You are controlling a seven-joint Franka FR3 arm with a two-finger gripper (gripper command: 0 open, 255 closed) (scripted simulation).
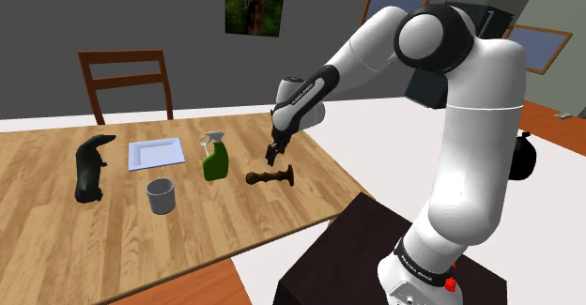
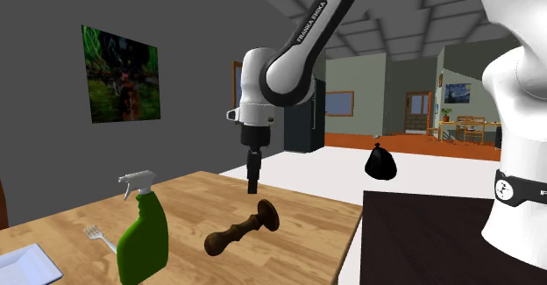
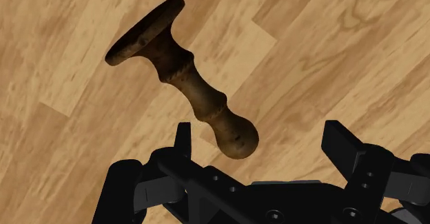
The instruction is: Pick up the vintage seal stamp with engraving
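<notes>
Fingers [image 3: 338,140] spread and empty, hovering over the knob end of the dark turned seal stamp [image 3: 186,85], which lies on its side on the counter [image 1: 235,221] near the green spray bottle [image 1: 216,160]. I judge the best grip is lower on the narrow waist of the handle: centre there, descend straight, close across it so it can't roll. The stamp's engraved face is turned away, so I can't read it.
</notes>
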